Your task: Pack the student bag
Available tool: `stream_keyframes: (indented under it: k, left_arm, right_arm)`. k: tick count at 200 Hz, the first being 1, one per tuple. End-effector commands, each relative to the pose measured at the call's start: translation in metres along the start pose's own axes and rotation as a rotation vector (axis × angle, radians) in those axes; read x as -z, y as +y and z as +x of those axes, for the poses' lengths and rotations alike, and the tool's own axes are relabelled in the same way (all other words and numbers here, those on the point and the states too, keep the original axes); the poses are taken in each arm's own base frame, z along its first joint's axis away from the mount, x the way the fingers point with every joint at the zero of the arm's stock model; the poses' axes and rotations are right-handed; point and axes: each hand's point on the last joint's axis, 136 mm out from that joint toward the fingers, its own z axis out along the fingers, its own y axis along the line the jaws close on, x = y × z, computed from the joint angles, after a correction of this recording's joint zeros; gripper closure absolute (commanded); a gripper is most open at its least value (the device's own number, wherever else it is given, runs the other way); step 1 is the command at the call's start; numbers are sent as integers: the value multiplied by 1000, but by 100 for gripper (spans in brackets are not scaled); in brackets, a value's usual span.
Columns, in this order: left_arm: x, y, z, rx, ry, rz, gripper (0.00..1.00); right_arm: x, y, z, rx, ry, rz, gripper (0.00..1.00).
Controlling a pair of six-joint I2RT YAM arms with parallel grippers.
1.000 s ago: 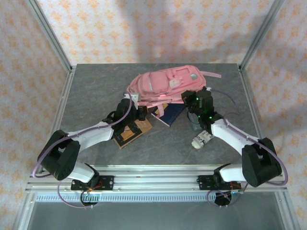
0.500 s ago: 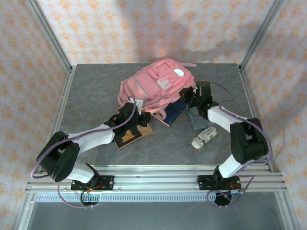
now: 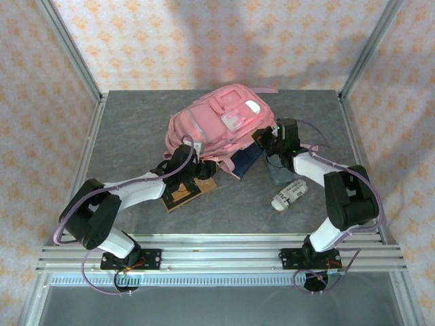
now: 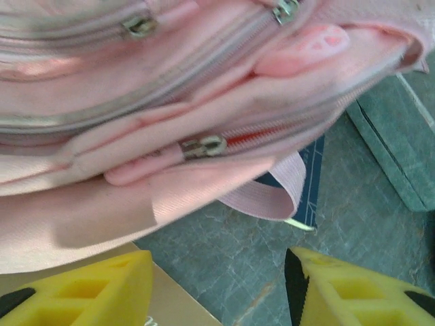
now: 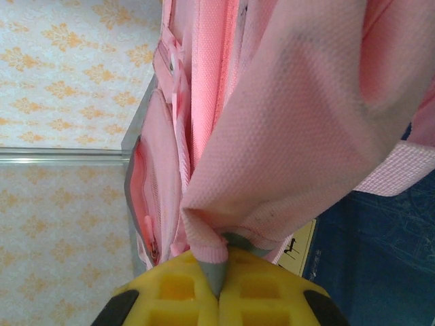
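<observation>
Left tool [image 4: 219, 280] has spread apart below the student bag [image 3: 219, 121]; right tool [image 5: 219, 273] pinches it.

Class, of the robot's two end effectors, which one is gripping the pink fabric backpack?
The right end effector: it is shut on a fold of the pink fabric backpack. The left end effector stands open, with nothing between its yellow fingers.

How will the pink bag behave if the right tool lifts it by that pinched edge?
Probably floppy: the student bag sags in soft folds, and the fabric pinched in the right tool bunches to a point, so that edge would likely rise first. It looks slack, so perhaps light for its size. Pushed, it would probably crumple rather than slide cleanly.
</observation>
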Motion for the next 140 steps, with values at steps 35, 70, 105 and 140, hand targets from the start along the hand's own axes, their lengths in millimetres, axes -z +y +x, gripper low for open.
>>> stream_keyframes:
  k: [35,70,105,140]
  left_arm:
    - [20,5,-47,32,-83,-23,38]
    - [13,10,-51,25,-72,-37,37]
    - [-16,14,-34,31,39,-46,41]
    - [-14,27,-25,84,13,-85,48]
  right_arm:
    - [-8,18,-5,97,23,-46,100]
    - [-20,-5,1,82,49,20,93]
    - [-18,-35,3,67,32,150,59]
    - [2,-22,10,186,-20,200,57]
